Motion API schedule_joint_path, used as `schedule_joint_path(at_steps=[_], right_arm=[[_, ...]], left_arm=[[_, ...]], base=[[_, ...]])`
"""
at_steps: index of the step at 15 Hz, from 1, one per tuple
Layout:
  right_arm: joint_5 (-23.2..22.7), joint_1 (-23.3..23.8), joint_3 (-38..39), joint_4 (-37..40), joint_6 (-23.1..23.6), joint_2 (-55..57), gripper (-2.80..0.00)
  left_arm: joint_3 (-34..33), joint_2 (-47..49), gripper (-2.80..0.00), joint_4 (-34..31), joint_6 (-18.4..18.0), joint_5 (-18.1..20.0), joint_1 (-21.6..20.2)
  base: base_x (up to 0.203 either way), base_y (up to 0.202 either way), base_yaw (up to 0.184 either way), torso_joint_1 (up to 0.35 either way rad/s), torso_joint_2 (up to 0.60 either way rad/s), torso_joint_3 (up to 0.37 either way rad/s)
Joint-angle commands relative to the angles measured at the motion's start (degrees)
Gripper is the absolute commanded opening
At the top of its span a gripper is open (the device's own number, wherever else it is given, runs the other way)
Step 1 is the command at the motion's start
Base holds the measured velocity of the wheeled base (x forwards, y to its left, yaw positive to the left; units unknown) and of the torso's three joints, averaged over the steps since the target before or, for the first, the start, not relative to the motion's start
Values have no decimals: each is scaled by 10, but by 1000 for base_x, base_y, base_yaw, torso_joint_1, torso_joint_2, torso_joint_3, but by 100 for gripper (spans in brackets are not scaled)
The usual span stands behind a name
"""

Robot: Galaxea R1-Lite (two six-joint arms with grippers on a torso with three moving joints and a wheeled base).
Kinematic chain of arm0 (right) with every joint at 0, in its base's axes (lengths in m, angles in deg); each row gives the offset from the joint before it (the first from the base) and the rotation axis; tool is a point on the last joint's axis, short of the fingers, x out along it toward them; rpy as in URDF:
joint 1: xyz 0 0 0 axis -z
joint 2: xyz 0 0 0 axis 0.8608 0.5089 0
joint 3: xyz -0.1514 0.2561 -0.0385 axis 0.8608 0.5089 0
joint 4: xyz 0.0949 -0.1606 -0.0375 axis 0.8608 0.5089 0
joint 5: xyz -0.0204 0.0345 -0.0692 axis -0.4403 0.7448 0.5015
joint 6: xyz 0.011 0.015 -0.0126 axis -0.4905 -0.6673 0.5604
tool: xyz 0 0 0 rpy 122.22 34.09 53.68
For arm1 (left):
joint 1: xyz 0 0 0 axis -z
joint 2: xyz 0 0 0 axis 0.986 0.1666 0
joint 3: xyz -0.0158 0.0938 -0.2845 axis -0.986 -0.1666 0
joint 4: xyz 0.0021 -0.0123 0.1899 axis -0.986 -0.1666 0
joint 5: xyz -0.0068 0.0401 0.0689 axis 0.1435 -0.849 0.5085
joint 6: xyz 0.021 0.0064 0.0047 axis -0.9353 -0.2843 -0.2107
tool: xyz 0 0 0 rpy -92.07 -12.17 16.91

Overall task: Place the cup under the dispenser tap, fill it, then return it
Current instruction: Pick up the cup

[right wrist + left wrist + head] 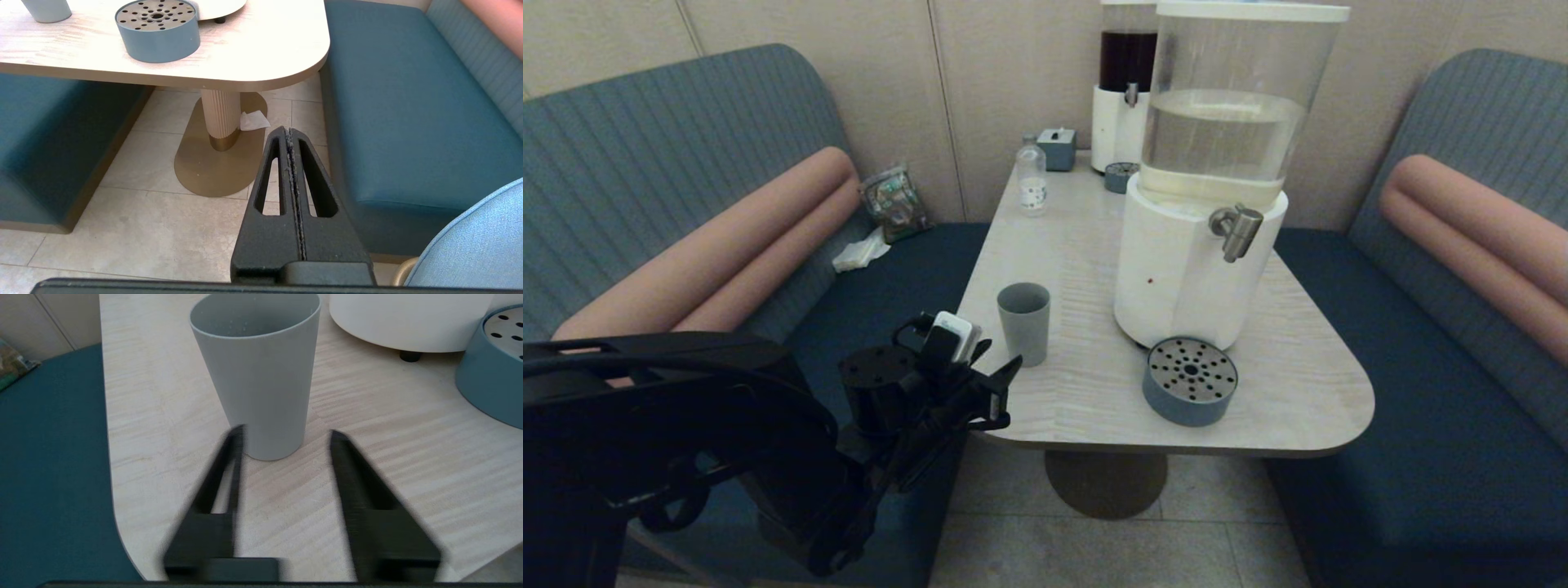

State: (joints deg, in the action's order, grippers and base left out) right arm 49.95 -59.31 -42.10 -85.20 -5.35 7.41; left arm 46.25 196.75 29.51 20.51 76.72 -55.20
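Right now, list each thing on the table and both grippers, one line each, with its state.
cup: upright, empty, on the table, not held.
left gripper: open, fingers just short of the cup's base.
right gripper: shut, empty, low beside the table over the floor.
dispenser tap: no cup beneath it.
large dispenser: tank partly full of clear liquid.
perforated tray: nothing on it.
small bottle: upright, capped.

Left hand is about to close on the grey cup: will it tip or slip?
The cup looks empty, so probably light. Its narrower base could make it tip if nudged. Its tapered matte wall may slide down between the open left hand's fingers.
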Motion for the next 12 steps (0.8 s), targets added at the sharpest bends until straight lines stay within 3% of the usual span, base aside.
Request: schedule_joint_path(at_steps=[1, 6, 12], right_arm=[[0, 0, 0, 0, 0, 0, -280], [0, 0, 0, 0, 0, 0, -280], [0, 0, 0, 0, 0, 1, -280]], left_arm=[[-5, -7, 0, 5, 0, 0, 1], [4, 16, 0, 5, 0, 2, 10], [94, 73, 0, 5, 2, -12, 10]], base=[[0, 0, 0, 0, 0, 0], [0, 0, 0, 0, 0, 0], [0, 0, 0, 0, 0, 0]])
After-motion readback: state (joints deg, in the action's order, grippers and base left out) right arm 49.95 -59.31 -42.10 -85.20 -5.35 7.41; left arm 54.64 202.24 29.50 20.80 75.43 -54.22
